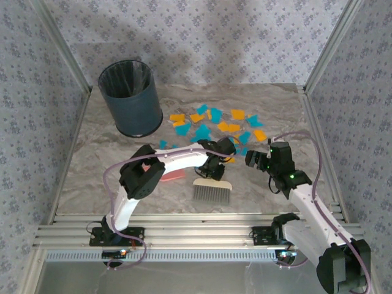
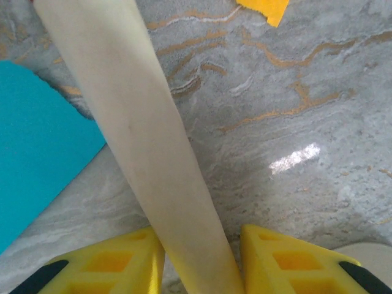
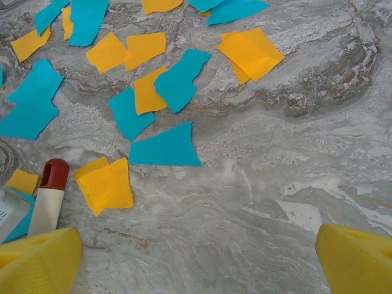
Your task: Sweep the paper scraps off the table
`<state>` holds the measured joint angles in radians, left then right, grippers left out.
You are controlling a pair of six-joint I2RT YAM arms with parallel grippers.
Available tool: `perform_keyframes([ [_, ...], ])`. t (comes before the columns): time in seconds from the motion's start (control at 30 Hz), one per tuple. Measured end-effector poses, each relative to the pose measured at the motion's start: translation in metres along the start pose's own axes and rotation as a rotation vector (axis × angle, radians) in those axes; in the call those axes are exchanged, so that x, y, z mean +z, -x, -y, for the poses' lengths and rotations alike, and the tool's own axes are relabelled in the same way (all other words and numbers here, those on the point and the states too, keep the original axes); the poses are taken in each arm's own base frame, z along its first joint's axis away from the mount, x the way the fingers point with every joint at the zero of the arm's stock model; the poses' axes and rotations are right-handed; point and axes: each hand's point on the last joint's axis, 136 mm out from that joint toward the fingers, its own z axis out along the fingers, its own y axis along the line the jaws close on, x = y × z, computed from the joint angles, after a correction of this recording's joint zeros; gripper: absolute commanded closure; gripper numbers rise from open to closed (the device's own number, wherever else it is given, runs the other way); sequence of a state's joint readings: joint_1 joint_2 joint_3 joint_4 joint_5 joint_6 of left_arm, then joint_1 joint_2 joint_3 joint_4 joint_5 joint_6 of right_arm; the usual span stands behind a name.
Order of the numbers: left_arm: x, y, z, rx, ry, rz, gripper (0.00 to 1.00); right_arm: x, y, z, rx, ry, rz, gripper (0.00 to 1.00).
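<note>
Orange-yellow and teal-blue paper scraps (image 1: pixel 214 125) lie scattered over the far middle of the marbled table (image 1: pixel 98 171). My left gripper (image 1: pixel 222 150) is closing on the cream handle (image 2: pixel 141 135) of a small brush (image 1: pixel 212 188), whose bristle head rests on the table toward the near side. In the left wrist view the left gripper (image 2: pixel 202 257) has a teal scrap (image 2: pixel 37 141) to its left. My right gripper (image 1: pixel 254 160) hovers open just right of the scraps. The right wrist view shows the right gripper (image 3: pixel 196 263) over bare table, with scraps (image 3: pixel 165 147) ahead and the handle's red tip (image 3: pixel 54 174) at left.
A dark bin (image 1: pixel 130 98) with a liner stands at the back left. A pink dustpan (image 1: pixel 173 176) lies partly hidden under my left arm. Aluminium rails (image 1: pixel 184 223) edge the near side, and patterned walls close in the left, right and back.
</note>
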<state>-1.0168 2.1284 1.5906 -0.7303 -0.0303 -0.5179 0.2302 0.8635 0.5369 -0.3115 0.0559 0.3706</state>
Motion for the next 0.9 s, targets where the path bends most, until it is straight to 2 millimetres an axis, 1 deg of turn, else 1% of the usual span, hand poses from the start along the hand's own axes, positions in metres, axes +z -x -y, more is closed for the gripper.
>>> perform_keyframes([
  [0.23, -0.001, -0.002, 0.0, 0.014, 0.013, -0.007, 0.73, 0.0, 0.0, 0.0, 0.001, -0.001, 0.002, 0.0],
  [0.47, -0.001, -0.005, 0.005, 0.05, 0.022, -0.008, 0.76, -0.001, 0.0, 0.001, 0.005, 0.002, 0.001, 0.0],
  [0.63, -0.002, -0.003, 0.007, 0.076, 0.01, 0.018, 0.77, 0.001, -0.003, 0.003, 0.044, 0.022, -0.016, 0.0],
  [0.73, -0.01, -0.002, 0.006, 0.107, -0.003, 0.069, 0.77, 0.004, -0.004, 0.005, 0.091, 0.051, -0.037, 0.0],
  [0.9, -0.035, 0.01, 0.009, 0.201, -0.045, 0.208, 0.77, 0.008, -0.004, 0.001, 0.159, 0.135, -0.06, 0.0],
])
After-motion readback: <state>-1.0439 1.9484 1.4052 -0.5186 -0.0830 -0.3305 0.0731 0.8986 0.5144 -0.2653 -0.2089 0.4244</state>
